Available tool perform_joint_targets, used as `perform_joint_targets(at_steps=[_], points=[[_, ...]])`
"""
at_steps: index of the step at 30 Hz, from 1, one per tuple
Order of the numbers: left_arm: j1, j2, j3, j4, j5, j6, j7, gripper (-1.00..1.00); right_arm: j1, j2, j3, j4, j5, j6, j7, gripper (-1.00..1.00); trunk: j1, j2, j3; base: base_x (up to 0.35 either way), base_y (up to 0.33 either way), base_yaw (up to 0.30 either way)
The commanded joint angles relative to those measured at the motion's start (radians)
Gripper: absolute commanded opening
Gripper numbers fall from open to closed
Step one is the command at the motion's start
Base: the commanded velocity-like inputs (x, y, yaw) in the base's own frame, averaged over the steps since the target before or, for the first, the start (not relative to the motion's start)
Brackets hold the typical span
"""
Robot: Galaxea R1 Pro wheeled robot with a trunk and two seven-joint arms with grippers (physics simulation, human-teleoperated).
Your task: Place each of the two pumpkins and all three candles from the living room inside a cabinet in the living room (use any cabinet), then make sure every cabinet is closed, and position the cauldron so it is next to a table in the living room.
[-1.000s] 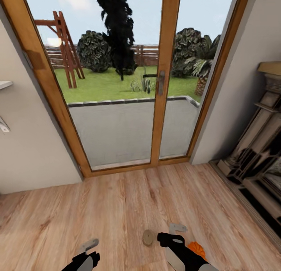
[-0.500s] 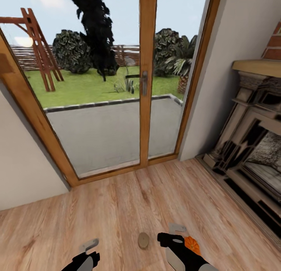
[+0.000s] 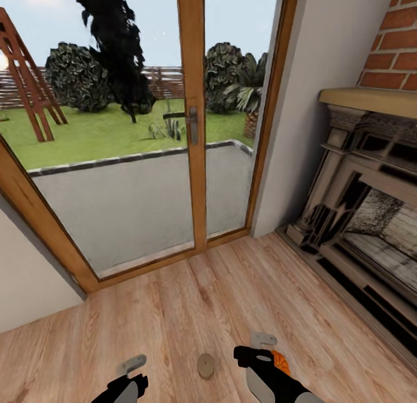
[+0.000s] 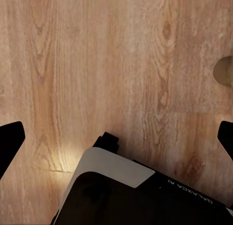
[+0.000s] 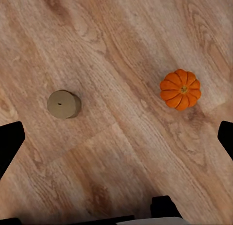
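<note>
The view has swung right toward the fireplace (image 3: 370, 217); candle (image 3: 205, 365) and pumpkin (image 3: 280, 362) lie at six o'clock, right gripper (image 3: 258, 348) spread above, nothing yet collected.

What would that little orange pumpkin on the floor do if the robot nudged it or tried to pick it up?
The pumpkin looks round and squat with shallow ribs, so a nudge would probably send it rolling over the smooth wooden floor. It is small, so likely light. Its curved sides might slip between flat fingers unless gripped across the middle.
</note>
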Motion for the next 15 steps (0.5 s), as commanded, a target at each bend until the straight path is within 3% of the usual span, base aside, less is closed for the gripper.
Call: perform_joint_targets(at_steps=[1, 15], points=[[-0.001, 0.001, -0.008, -0.003, 0.005, 0.004, 0.008, 1.00, -0.001, -0.001, 0.008, -0.002, -0.003, 0.006, -0.008, 1.00, 0.000, -0.001, -0.001, 0.036, 0.013, -0.015], [-0.001, 0.001, -0.008, -0.003, 0.005, 0.004, 0.009, 1.00, -0.001, -0.001, 0.008, -0.002, -0.003, 0.005, -0.008, 1.00, 0.000, -0.001, 0.000, 0.114, 0.060, -0.002]])
